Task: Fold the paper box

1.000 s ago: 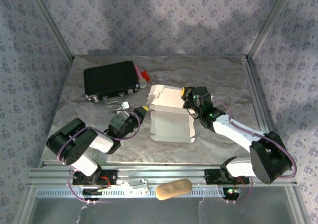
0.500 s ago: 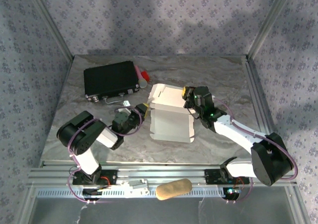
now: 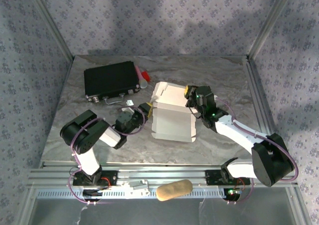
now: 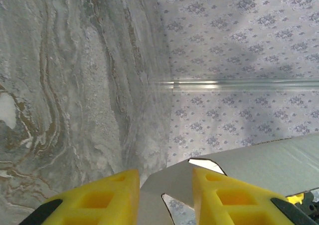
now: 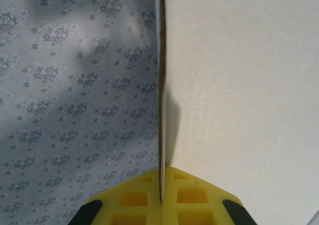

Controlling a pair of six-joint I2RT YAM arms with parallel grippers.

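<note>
The white paper box point(image 3: 172, 124) lies partly folded in the middle of the table, its back panel raised. My right gripper point(image 3: 188, 92) is at the box's back right corner. In the right wrist view it point(image 5: 161, 187) is shut on the thin edge of a white panel point(image 5: 239, 85). My left gripper point(image 3: 146, 107) is at the middle of the box's left side, by the fold. In the left wrist view its yellow fingers point(image 4: 94, 201) stand apart, with a slitted grey-white flap point(image 4: 169, 182) between them; a wider panel point(image 4: 279, 160) runs off to the right.
A black hard case point(image 3: 110, 80) lies at the back left, with a red and pink item point(image 3: 144, 77) at its right end. A small white piece on a cable point(image 3: 127, 102) rests just behind the left gripper. A tan object point(image 3: 174, 189) sits on the front rail.
My left arm has moved only a little, its gripper staying at the middle of the box's left side. The right gripper has kept its hold and barely moved.
</note>
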